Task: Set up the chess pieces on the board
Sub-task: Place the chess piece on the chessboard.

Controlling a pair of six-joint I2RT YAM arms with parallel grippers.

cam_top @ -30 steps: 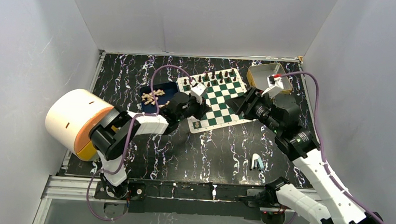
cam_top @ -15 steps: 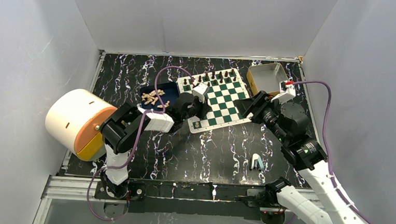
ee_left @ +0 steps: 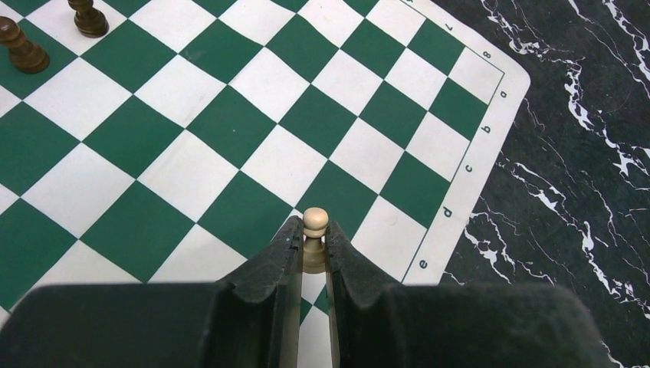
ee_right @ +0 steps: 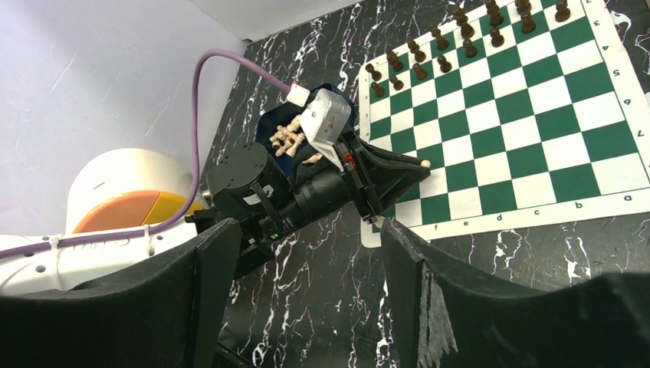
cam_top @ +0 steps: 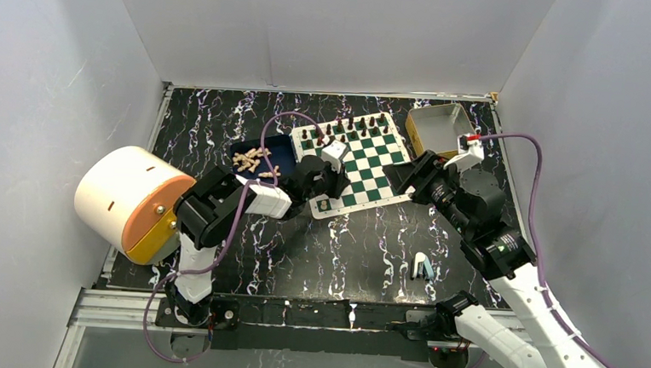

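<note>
The top camera looks down over everything; both wrist cameras view the board (cam_top: 373,166) (ee_left: 230,123) (ee_right: 536,115) closer, the left nearest.

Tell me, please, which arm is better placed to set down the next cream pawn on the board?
Left. The left end effector is shut on a cream pawn just above the board, near its lettered edge; the right end effector is open and empty, beside the board.

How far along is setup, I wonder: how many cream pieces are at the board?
2: a pawn held in the left fingers at the board's lettered edge, and a piece standing on the near-left corner square. Other cream pieces lie in the tray; some may be hidden.
</note>
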